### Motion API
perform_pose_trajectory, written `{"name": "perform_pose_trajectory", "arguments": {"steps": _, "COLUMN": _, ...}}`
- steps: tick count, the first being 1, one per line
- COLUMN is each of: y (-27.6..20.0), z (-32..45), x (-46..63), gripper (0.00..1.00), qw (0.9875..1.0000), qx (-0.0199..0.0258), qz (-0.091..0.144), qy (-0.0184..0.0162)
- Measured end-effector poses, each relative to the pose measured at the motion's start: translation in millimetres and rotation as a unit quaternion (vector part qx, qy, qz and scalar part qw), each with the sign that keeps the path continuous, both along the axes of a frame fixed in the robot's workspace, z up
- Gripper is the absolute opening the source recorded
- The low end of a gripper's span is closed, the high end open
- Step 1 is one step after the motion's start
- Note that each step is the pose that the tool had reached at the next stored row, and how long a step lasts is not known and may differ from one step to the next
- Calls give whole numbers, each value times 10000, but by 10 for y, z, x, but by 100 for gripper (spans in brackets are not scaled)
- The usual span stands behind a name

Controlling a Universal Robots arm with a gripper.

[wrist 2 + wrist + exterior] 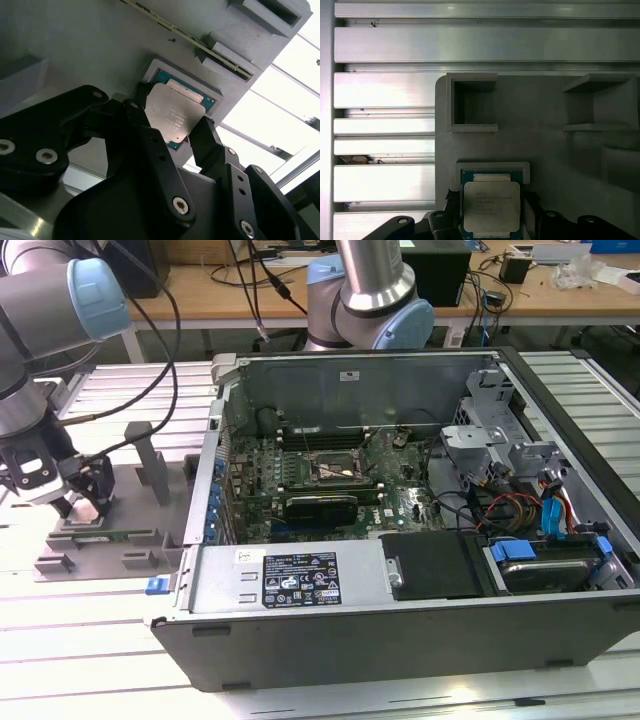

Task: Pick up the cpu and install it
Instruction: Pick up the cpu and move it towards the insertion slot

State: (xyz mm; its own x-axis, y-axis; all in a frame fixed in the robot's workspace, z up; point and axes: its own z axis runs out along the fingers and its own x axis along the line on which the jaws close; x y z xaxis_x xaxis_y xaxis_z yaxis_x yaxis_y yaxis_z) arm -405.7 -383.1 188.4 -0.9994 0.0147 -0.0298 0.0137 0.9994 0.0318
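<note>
Cpu (491,207) pickup is the step in hand, as I judge it; nothing of the install has begun. The chip lies flat, silvery top up, in a shallow square pocket of the grey fixture (120,540). That fixture sits on the slatted tabletop (100,660), at the exterior view's left of the open case (400,620).

The pincer (171,116) hangs low over that pocket. Its two black fingers (202,132) stand apart, one on each side of the chip, with the chip between them. In the first wrist view a thin gap shows beside each finger, so I take it as open and holding nothing. Whether a fingertip already brushes an edge, I cannot tell.

The socket (335,472) on the board inside the case is well apart from the chip.

A grip here calls for an even close on two opposite edges, I'd say. The chip is thin and sits snug inside the pocket's rim. A skewed squeeze could tip it or jam a corner against that rim.
</note>
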Motion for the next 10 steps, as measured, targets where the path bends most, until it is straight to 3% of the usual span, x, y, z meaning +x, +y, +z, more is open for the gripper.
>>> {"name": "perform_pose_trajectory", "arguments": {"steps": 5, "y": -1, "z": 0, "x": 4, "gripper": 61, "qw": 10000, "qx": 0, "qz": 1, "qy": 0}}
{"name": "perform_pose_trajectory", "arguments": {"steps": 7, "y": -1, "z": 0, "x": 6, "gripper": 54, "qw": 10000, "qx": 0, "qz": 1, "qy": 1}}
{"name": "perform_pose_trajectory", "arguments": {"steps": 10, "y": -1, "z": 3, "x": 9, "gripper": 54, "qw": 10000, "qx": 0, "qz": 1, "qy": 0}}
